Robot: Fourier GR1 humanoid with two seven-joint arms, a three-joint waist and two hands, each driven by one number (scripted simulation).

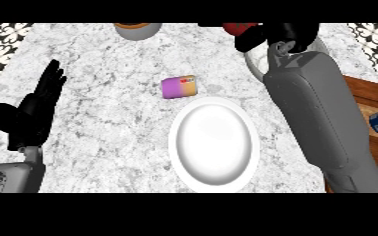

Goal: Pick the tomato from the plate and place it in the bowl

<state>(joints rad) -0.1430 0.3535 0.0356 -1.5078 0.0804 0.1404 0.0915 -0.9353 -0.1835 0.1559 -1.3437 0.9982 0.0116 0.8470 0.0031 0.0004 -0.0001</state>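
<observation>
Right hand [284,34] at the far right of the counter, fingers curled round the red tomato [236,28], only part of which shows past the black fingers. Held over the far-left rim of the white bowl [256,60], most of which sits hidden beneath the hand and the grey right forearm [314,110]. Forearm running from the near right edge up to the far right, covering the bowl's right side. Cannot tell whether tomato touches bowl.

Nearer and to the left, white plate [214,142], bare, close beside the forearm. Just beyond the plate's far-left edge, a small purple and orange packet [179,87] lying on its side on the marble counter [111,110]. At the far edge, left of the tomato, a grey cup [138,30] with an orange rim, cut off by the view. At the right edge, a strip of wooden board [363,100].

Left hand [37,107] resting at the left edge, fingers straight and apart, pointing up, holding nothing.
</observation>
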